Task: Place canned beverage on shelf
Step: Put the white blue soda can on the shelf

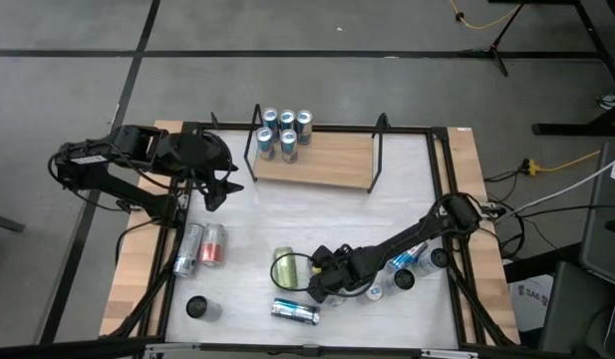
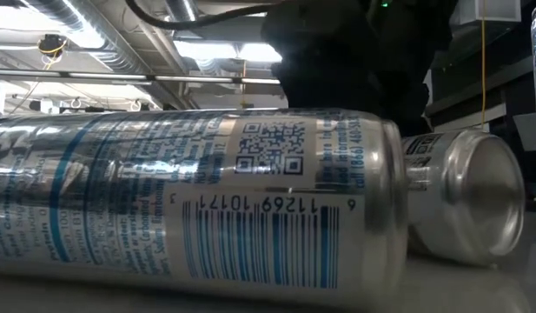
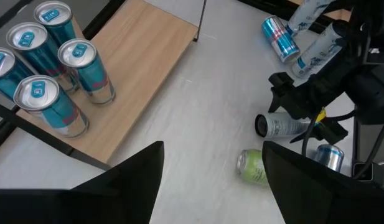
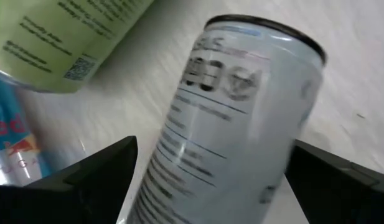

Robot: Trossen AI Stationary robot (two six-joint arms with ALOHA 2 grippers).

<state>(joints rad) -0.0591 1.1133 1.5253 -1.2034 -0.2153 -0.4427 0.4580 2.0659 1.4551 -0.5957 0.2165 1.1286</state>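
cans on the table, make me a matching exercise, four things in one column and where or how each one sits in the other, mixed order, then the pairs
Things:
1. five blue cans
2. green can
3. red can
4. right gripper

Places or states:
A. lying on the table's left part beside a silver can
B. standing upright at the left end of the shelf
C. jaws open either side of a lying silver can
D. lying near the table's middle, just left of the right gripper

Pairs: 1-B, 2-D, 3-A, 4-C
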